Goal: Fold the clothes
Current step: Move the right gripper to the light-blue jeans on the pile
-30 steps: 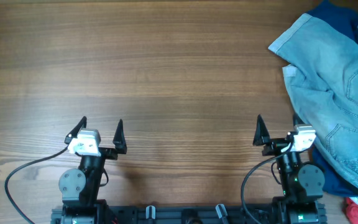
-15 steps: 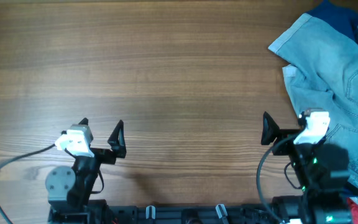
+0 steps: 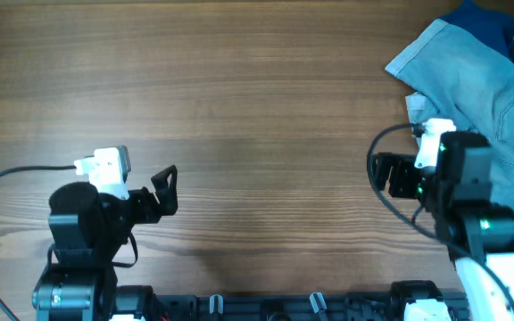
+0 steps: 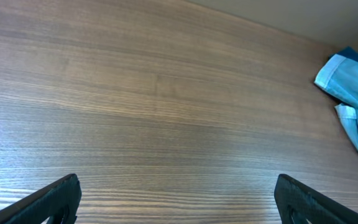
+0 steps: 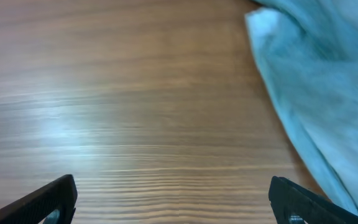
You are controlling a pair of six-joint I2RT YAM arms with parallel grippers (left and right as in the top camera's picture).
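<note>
Wood-grain table (image 3: 239, 89) is lying bare across most of the overhead view, and we are finding the shorts (image 3: 471, 80) heaped at its far right edge, running out of frame. They are resting partly on a dark blue cloth (image 3: 484, 18) that is peeking out at the top corner. We are noting pale, faded blue denim, rumpled in broad soft folds, with one leg hem (image 3: 402, 61) pointing up and left, a small white patch (image 3: 415, 105) showing at the near edge, and stitched seams showing further right. We are judging the fabric fairly heavy and limp for cloth, not slippery and not fragile. It is likely to drag, not slide, and thick seams should be giving a firmer bite than a single layer. The exposed hem or the nearest corner is looking like the best hold for pulling it out flat. The left gripper (image 4: 178, 183) is standing wide open over bare wood, well apart from the denim and holding nothing. The right gripper (image 5: 173, 183) is likewise gaping empty, just beside the near edge of the denim.
</note>
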